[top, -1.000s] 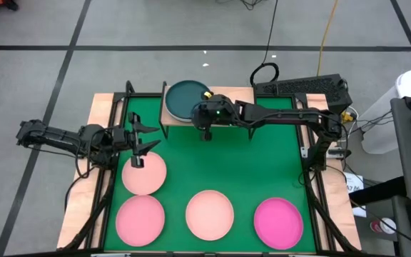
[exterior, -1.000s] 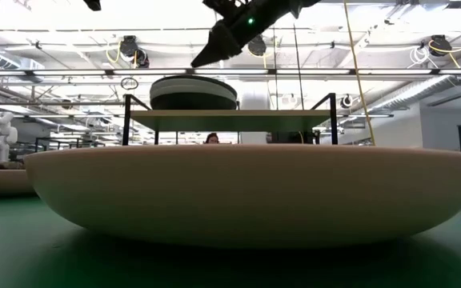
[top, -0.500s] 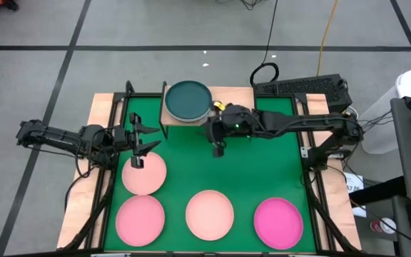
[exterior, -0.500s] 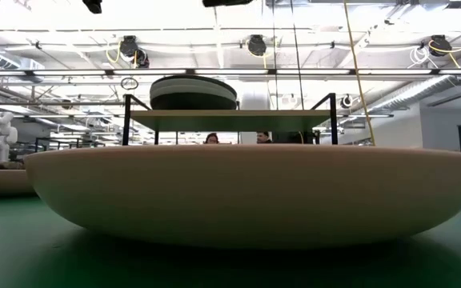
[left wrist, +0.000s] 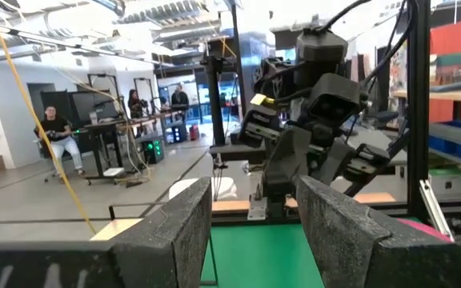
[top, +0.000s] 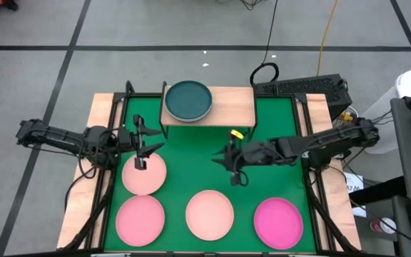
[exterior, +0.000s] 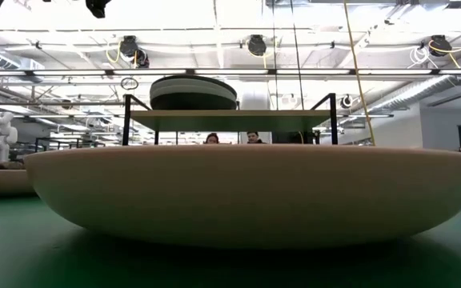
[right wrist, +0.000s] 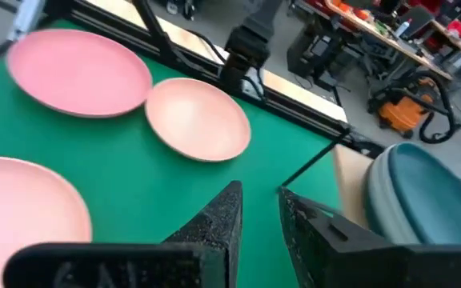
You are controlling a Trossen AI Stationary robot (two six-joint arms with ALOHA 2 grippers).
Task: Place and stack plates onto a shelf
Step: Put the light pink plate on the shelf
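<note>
1. The green surface carries everything, with the shelf at its far edge and four plates laid out nearer the camera side.
2. The shelf is a light-wood board on thin black legs. A stack of plates sits on its left half, a dark teal one on top; the low view shows a pale band in the stack – how many plates it holds I cannot tell.
3. The right half of the board is bare wood.
4. Near row on the surface: a pink plate at left, a peach plate in the middle, a magenta plate at right, all apart from each other.
5. A second peach plate lies just behind the pink one.
6. The left end effector hangs above that plate's far edge, fingers partly open, holding nothing.
7. The right end effector hovers over bare green between the shelf and the near row – fingers a narrow gap apart, nothing between them.
</note>
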